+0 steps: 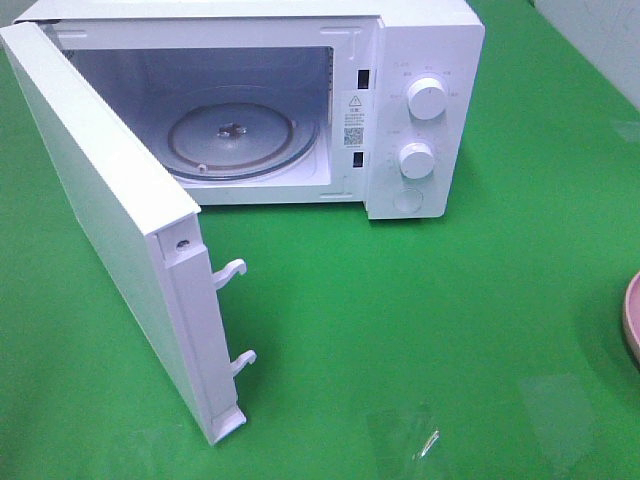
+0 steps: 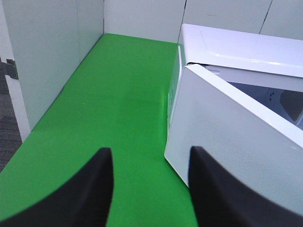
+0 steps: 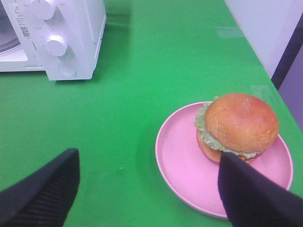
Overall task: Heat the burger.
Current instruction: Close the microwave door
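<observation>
A: How does the burger (image 3: 239,125) look?
B: Round, with a glossy brown bun and frilly green lettuce, sitting off-centre on a flat pink plate (image 3: 180,161) on the green table (image 1: 420,330).
A: And the microwave (image 1: 420,110)?
B: White and boxy; its door (image 1: 110,210) hangs open and a glass turntable (image 1: 240,135) lies inside.
A: Grippers?
B: The right gripper (image 3: 147,189) is spread wide and empty above the plate. The left gripper (image 2: 151,182) is parted beside the door, holding nothing.

Green table (image 1: 450,320), microwave (image 1: 425,60), pink plate (image 3: 180,161)
</observation>
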### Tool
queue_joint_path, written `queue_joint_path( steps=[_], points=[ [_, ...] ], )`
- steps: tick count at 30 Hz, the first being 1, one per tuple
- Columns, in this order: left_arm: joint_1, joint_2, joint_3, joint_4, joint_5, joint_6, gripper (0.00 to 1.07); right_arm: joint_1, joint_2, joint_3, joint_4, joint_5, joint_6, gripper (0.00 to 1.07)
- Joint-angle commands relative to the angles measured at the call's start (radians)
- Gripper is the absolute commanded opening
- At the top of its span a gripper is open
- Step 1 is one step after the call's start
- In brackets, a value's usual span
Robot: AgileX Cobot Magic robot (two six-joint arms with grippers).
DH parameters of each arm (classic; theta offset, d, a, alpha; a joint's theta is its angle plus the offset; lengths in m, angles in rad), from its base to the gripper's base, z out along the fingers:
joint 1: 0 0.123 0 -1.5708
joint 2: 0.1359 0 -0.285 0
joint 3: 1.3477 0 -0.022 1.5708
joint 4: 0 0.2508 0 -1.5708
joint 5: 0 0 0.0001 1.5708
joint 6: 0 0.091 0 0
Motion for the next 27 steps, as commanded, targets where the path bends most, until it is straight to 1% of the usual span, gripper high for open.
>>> queue_joint_path(
  steps=[1,2,5,6,7,8,9,12,13,14,15,16,17,18,20,23,24,25,27],
  points=[
    [0.002,0.109,-0.006,0.006,-0.096,0.006,0.18,-0.004,-0.028,0.001,0.001,-0.013,-0.012,0.76],
    [0.002,0.159,-0.004,0.005,-0.125,0.048,0.01,-0.004,-0.028,0.001,0.001,-0.013,-0.012,0.76],
    [0.002,0.176,0.001,0.005,-0.146,0.063,0.0,-0.004,-0.028,0.001,0.001,-0.013,-0.012,0.76],
    [0.002,0.211,0.025,0.005,-0.209,0.101,0.0,-0.004,-0.028,0.001,0.001,-0.013,-0.012,0.76],
    [0.002,0.211,0.025,0.005,-0.209,0.101,0.0,-0.004,-0.028,0.001,0.001,-0.013,-0.012,0.76],
    [0.002,0.237,0.064,0.003,-0.297,0.113,0.0,-0.004,-0.028,0.001,0.001,-0.013,-0.012,0.76],
    [0.002,0.254,0.106,0.002,-0.383,0.113,0.0,-0.004,-0.028,0.001,0.001,-0.013,-0.012,0.76],
    [0.002,0.264,0.132,0.002,-0.425,0.113,0.0,-0.004,-0.028,0.001,0.001,-0.013,-0.012,0.76],
    [0.002,0.275,0.179,0.002,-0.492,0.113,0.0,-0.004,-0.028,0.001,0.001,-0.013,-0.012,0.76],
    [0.002,0.275,0.179,0.002,-0.492,0.113,0.0,-0.004,-0.028,0.001,0.001,-0.013,-0.012,0.76],
    [0.002,0.282,0.234,0.002,-0.578,0.113,0.0,-0.004,-0.028,0.001,0.001,-0.013,-0.012,0.76],
    [0.002,0.282,0.234,0.002,-0.578,0.113,0.0,-0.004,-0.028,0.001,0.001,-0.013,-0.012,0.76],
    [0.002,0.287,0.282,0.002,-0.668,0.113,0.0,-0.004,-0.028,0.001,0.001,-0.013,-0.012,0.76],
    [0.002,0.287,0.282,0.002,-0.668,0.113,0.0,-0.004,-0.028,0.001,0.001,-0.013,-0.012,0.76],
    [0.002,0.288,0.37,0.002,-0.826,0.113,0.0,-0.004,-0.028,0.001,0.001,-0.013,-0.012,0.76],
    [0.002,0.288,0.384,0.002,-0.87,0.113,0.0,-0.004,-0.028,0.001,0.001,-0.013,-0.012,0.76],
    [0.002,0.288,0.412,0.002,-0.95,0.113,0.0,-0.004,-0.028,0.001,0.001,-0.013,-0.012,0.76],
    [0.002,0.288,0.42,0.002,-0.982,0.113,0.0,-0.004,-0.028,0.001,0.001,-0.013,-0.012,0.76],
    [0.002,0.288,0.42,0.003,-0.984,0.113,0.0,-0.004,-0.028,0.001,0.001,-0.013,-0.012,0.76]
  ],
)
